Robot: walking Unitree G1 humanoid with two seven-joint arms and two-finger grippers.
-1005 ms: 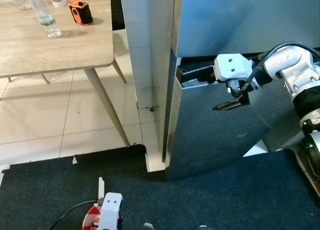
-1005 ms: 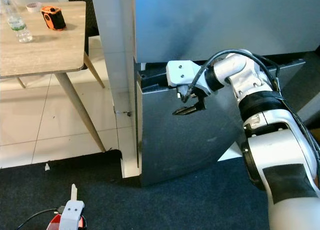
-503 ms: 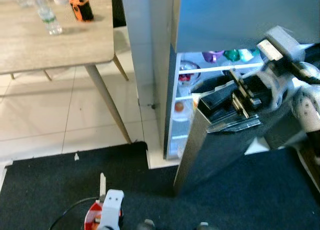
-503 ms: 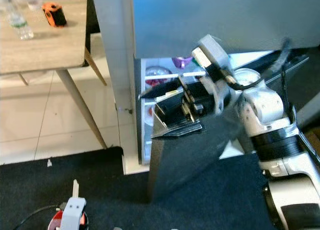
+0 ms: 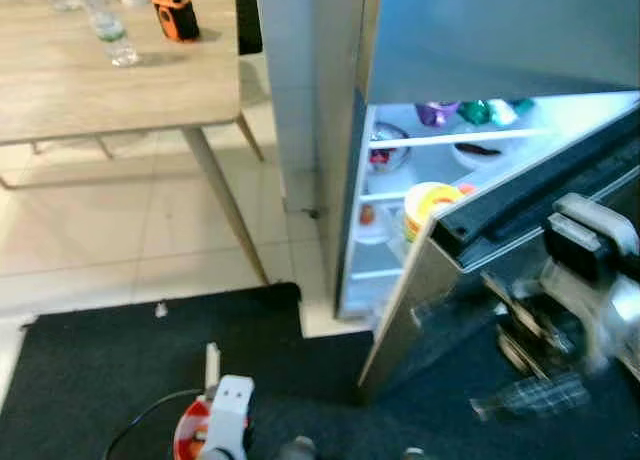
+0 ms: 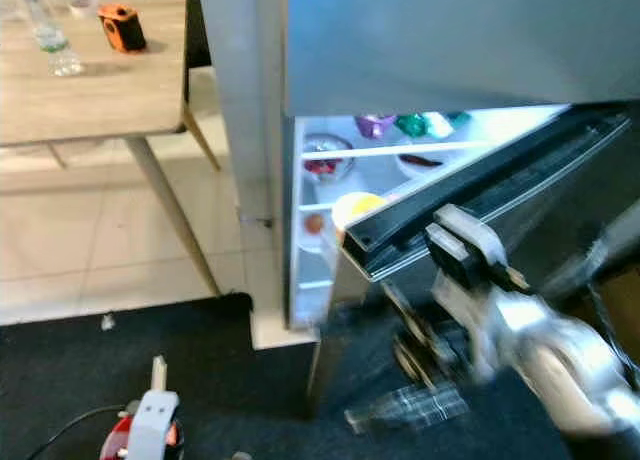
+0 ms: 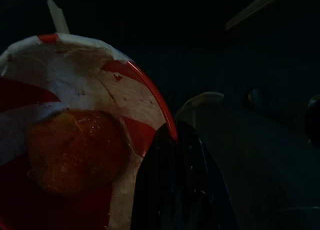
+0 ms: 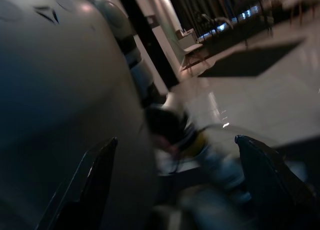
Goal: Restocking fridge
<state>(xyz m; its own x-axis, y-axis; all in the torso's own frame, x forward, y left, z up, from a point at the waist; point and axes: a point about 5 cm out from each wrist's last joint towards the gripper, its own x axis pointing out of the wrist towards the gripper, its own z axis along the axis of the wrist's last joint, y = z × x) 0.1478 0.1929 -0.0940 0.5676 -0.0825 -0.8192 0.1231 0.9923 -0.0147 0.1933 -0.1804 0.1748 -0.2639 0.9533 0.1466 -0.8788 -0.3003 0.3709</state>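
No readable text, labels or numbers anywhere I can see; everything's too blurred or too small.

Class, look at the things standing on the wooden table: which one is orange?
The small orange and black device near the table's far edge. The things beside it are clear plastic bottles with green labels.

Fridge door (image 5: 440,280) stands ajar; lit shelves (image 5: 440,145) hold food.
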